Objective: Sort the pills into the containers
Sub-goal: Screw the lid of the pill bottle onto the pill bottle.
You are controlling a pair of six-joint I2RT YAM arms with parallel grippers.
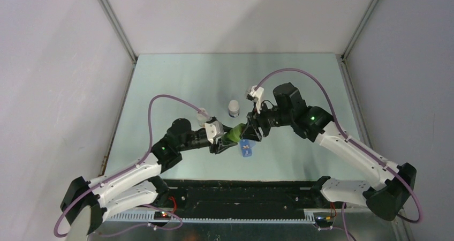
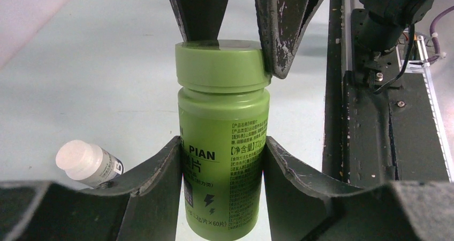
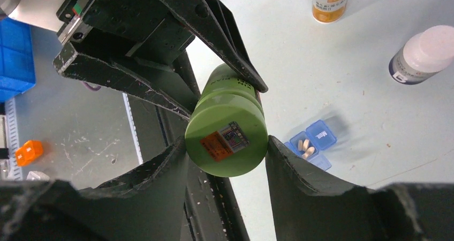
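Note:
A green bottle (image 1: pixel 234 133) hangs above the table between both arms. My left gripper (image 2: pixel 222 160) is shut on its labelled body (image 2: pixel 222 144). My right gripper (image 3: pixel 227 150) is shut on its green cap (image 3: pixel 226 139), and both fingers press the cap's sides. Just below the bottle the small blue pill box (image 1: pixel 247 149) lies on the table. In the right wrist view one compartment of the box (image 3: pixel 321 135) stands open, with a few pale pills (image 3: pixel 306 146) inside. No loose pills show on the table.
A white-capped bottle (image 1: pixel 233 108) stands behind the grippers. Another white-capped bottle (image 1: pixel 202 117) stands close to the left arm. An orange-labelled bottle (image 3: pixel 331 0) shows in the right wrist view. The black base rail (image 1: pixel 241 193) runs along the near edge.

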